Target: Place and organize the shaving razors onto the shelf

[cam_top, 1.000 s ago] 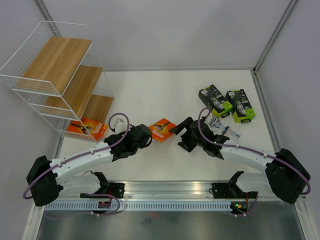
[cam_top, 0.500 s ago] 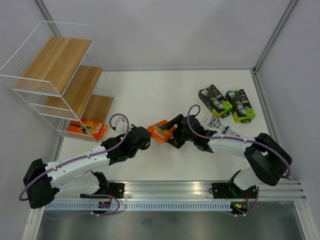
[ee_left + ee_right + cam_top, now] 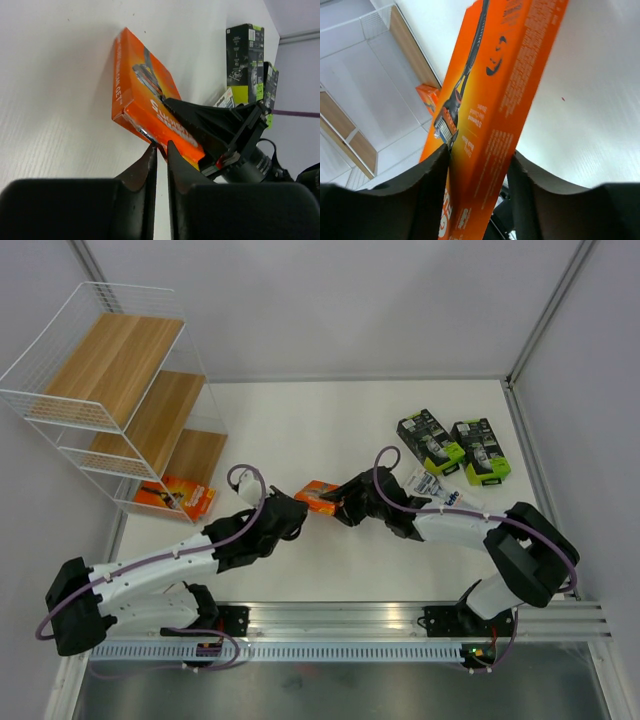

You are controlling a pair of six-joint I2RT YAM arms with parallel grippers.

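Observation:
An orange razor box (image 3: 318,494) hangs just above the table between my two grippers. My right gripper (image 3: 341,503) is shut on it, both pads against its sides (image 3: 479,152). My left gripper (image 3: 298,508) has its jaws a narrow gap apart, its tips at the box's near corner (image 3: 161,145) and table showing between them. A second orange box (image 3: 178,494) lies on the lowest board of the white wire shelf (image 3: 120,390). Two black boxes with green tops (image 3: 430,441) (image 3: 480,451) and a white-blue pack (image 3: 440,490) lie at the right.
The shelf stands at the far left against the wall, its upper two boards bare. A grey wall bounds the table's right side (image 3: 580,390). Both arms stretch across the near middle of the table.
My right gripper reached left and closed on the orange box. My left jaws, shut before, have parted slightly. The box shifted a little to the left.

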